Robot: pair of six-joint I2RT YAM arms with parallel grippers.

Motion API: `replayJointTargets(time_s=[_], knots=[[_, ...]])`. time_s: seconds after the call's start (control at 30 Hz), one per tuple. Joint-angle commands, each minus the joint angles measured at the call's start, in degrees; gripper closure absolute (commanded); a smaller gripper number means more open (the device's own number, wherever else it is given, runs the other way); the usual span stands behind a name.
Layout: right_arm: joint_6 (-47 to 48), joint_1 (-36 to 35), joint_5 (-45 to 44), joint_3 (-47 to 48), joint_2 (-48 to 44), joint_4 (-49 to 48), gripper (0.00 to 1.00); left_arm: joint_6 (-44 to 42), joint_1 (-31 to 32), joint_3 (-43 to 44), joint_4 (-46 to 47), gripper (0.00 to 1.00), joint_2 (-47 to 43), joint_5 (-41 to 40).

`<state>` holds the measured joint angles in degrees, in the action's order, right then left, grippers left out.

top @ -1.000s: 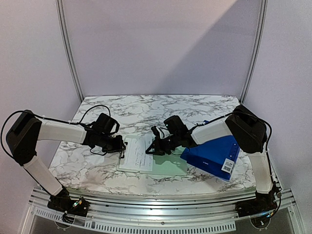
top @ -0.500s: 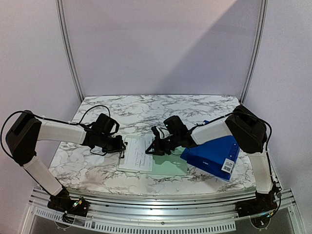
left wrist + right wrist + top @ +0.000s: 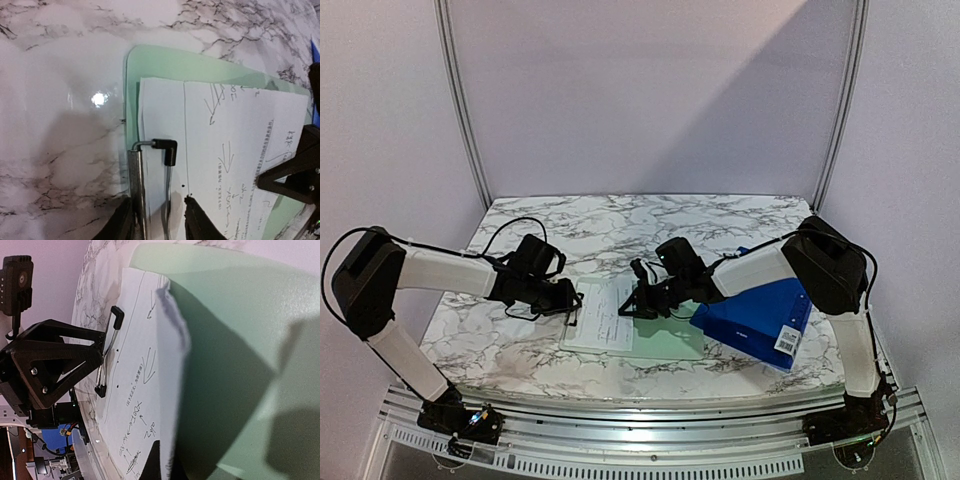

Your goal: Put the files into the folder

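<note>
i found the left claw [image 3: 159, 220] narrowly open at the left edge of the files [image 3: 235, 130], its fingers [image 3: 125, 225] either side of the metal clip [image 3: 150, 165]; contact i could not confirm. the right claw [image 3: 628, 308] was fully closed, tips at the files' lifted right edge; whether it pinched paper i could not tell. the files lay on a pale green sheet [image 3: 670, 342], the blue folder [image 3: 755, 312] against that sheet's right edge.
</note>
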<state>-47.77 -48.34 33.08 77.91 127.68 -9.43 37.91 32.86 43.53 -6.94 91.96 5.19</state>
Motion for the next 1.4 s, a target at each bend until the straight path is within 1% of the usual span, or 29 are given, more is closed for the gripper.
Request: replayJointTargets(time_s=[0.0, 0.3, 0.53, 0.6, 0.77, 0.97, 1.07, 1.13, 1.17, 1.37], knots=[[-0.05, -0.7, -2.2, -1.44, 0.25, 2.73, 1.0, 0.17, 0.36, -2.29, -3.37, 0.62, 1.29, 2.79], [0.11, -0.7, -2.23, -1.44, 0.21, 2.97, 1.0, 0.09, 0.32, -2.48, -3.43, 0.56, -0.51, 2.46], [0.71, -0.68, -2.65, -1.03, 0.03, 3.89, 1.0, -0.6, 0.36, -2.26, -4.12, 0.54, -1.99, 1.57], [0.95, -0.7, -2.88, -0.84, 0.03, 4.26, 1.0, -0.82, 0.36, -2.23, -4.38, 0.54, -2.79, 0.83], [1.74, -0.71, -3.76, -0.34, -0.14, 5.53, 1.0, -1.18, 0.29, -2.86, -4.2, 0.47, -5.83, -0.99], [4.08, -0.69, -5.44, 0.95, -0.65, 8.13, 1.0, -2.34, 0.27, -3.11, -3.87, 0.46, -8.33, -2.2], [5.22, -0.71, -6.38, 1.11, -1.21, 9.25, 0.99, -2.83, 0.29, -3.65, -3.46, 0.42, -10.18, -2.82], [6.19, -0.7, -7.23, 1.1, -1.69, 9.34, 0.96, -3.28, 0.29, -3.86, -3.35, 0.38, -11.13, -3.27], [6.53, -0.68, -7.58, 1.17, -1.87, 11.04, 0.95, -3.46, 0.27, -4.04, -3.3, 0.36, -11.59, -3.45], [9.55, -0.7, -9.73, 2.16, -3.59, 14.31, 0.83, -3.87, 0.27, -5.55, -1.91, 0.17, -15.22, -4.56]])
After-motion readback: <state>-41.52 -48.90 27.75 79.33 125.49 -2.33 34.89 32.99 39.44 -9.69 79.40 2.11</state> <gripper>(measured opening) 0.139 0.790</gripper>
